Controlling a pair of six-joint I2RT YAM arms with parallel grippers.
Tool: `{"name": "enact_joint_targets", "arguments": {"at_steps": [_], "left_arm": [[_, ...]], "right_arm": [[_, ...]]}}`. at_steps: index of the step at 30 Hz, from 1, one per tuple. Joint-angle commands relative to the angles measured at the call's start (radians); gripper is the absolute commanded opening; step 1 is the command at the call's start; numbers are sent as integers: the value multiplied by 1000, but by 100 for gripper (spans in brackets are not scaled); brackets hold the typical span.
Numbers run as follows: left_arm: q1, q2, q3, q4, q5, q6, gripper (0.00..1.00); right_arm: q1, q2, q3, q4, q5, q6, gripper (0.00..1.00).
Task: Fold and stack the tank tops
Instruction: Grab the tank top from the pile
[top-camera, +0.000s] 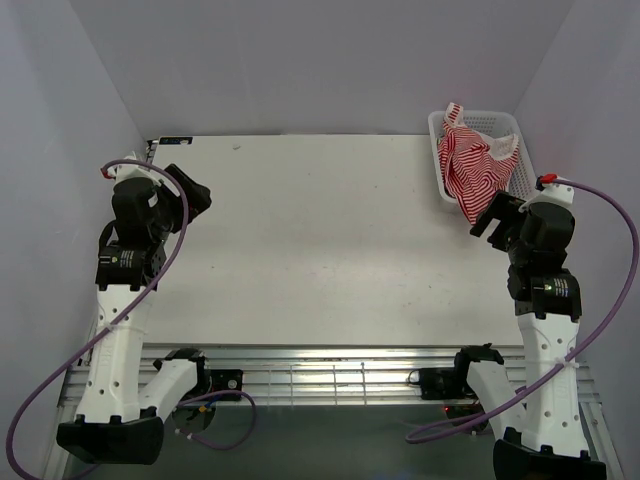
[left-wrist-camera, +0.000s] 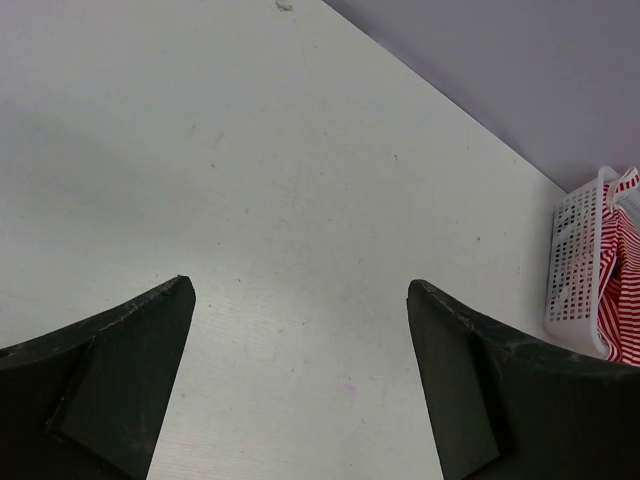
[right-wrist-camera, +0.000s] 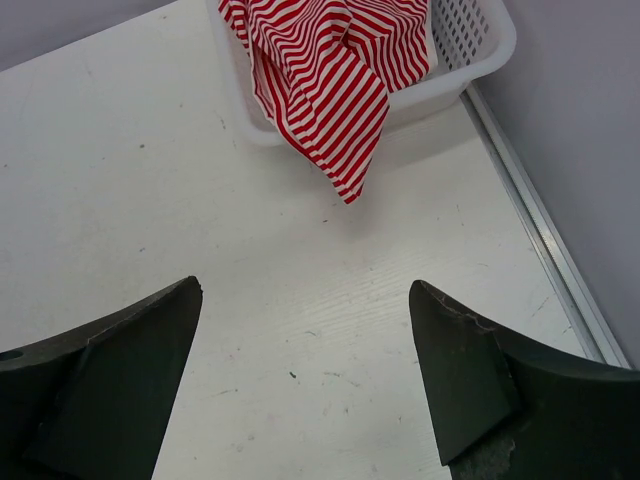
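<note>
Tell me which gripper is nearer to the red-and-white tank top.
Right. The right gripper is just short of the red-and-white tank top draped over the basket; the left gripper is across the table, at its opposite side.

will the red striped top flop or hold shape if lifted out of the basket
Probably floppy: the red-and-white tank top droops in folds over the basket rim. Likely light, thin cloth. It might tug the basket along.
</note>
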Motion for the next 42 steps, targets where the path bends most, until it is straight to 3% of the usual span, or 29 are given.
{"name": "enact_joint_targets", "arguments": {"at_steps": [1, 8, 20, 26, 28, 31, 34, 35, 37, 42], "left_arm": [[0, -13, -13, 23, 11, 8, 98], [0, 28, -50, 84, 54, -37, 98], [0, 121, -85, 173, 106, -64, 98], [0, 133, -87, 179, 87, -54, 98], [0, 133, -93, 178, 85, -54, 98], [0, 130, -98, 178, 85, -47, 98], [0, 119, -105, 176, 44, -43, 98], [0, 116, -107, 175, 36, -41, 98], [0, 105, -107, 172, 28, -40, 98], [0, 84, -96, 170, 30, -40, 98]], "right_arm": [[1, -18, -10, 38, -26, -2, 90], [1, 66, -35, 217, -141, -82, 90], [1, 829, 453, 225, -30, -130, 91], [0, 1118, 702, 96, 75, -139, 96], [0, 1149, 732, 79, 94, -134, 100], [1, 1160, 726, 96, 79, -140, 86], [1, 1163, 715, 96, 54, -142, 62], [1, 1154, 702, 93, 48, -137, 31], [1, 1138, 691, 102, 33, -130, 8], [21, 1017, 744, 133, -119, -151, 8]]}}
